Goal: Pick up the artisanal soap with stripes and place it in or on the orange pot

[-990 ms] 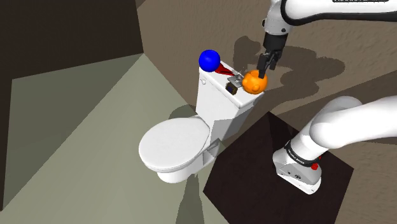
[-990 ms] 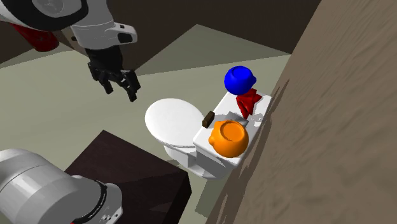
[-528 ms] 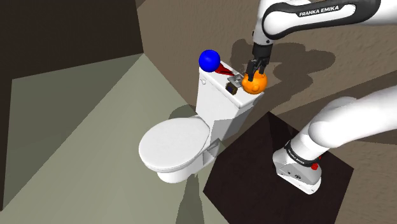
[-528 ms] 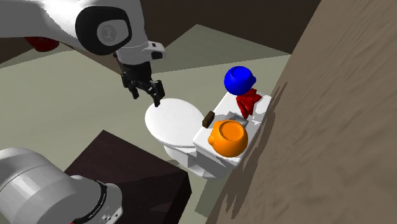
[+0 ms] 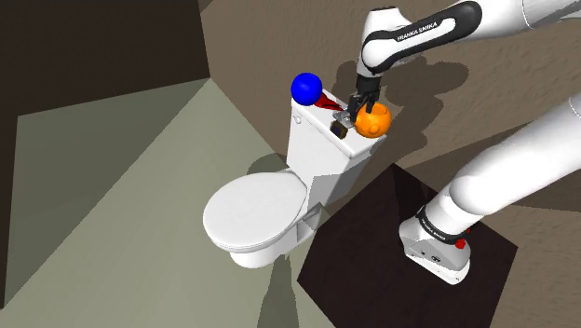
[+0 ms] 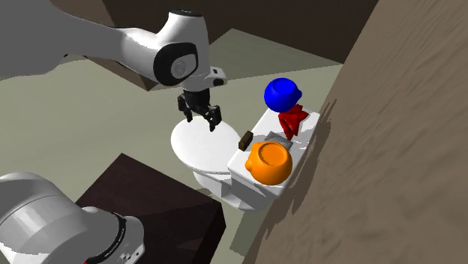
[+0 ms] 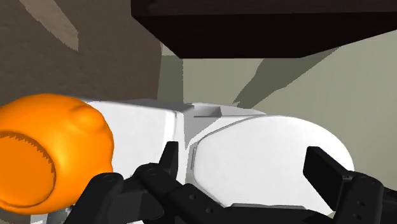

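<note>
Soap (image 6: 244, 139) lies beside orange pot (image 6: 269, 162); wrist view shows end effector (image 7: 245, 156) spread.

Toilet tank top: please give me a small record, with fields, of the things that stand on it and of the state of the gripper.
surface: white toilet tank, against the brown wall
soap: small dark brown block at the tank's front edge, beside the pot, not held; stripes too small to tell
orange pot: on the tank, nothing seen inside it
other things: blue ball and red object at the tank's far end
gripper: open, empty, in the air near the tank, apart from the soap
</note>
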Robot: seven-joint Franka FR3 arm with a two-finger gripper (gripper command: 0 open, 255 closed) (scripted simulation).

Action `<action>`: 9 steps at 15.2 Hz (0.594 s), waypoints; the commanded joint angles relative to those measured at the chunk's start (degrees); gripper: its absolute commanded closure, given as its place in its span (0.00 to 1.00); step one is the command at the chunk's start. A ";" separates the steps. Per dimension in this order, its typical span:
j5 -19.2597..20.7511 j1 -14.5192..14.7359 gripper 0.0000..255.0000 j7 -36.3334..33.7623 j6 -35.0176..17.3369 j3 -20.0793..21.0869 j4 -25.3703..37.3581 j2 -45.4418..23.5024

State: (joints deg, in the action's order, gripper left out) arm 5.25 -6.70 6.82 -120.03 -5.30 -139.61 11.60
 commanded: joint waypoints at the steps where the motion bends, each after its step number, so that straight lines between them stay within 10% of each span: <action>1: -0.14 -0.56 0.00 0.73 -3.13 -0.85 1.36 -4.10; 9: -3.08 -2.86 0.00 4.40 -12.37 -3.04 10.69 -21.60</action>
State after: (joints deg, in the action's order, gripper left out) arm 2.65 -9.15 10.58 -131.32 -8.09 -130.45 -7.57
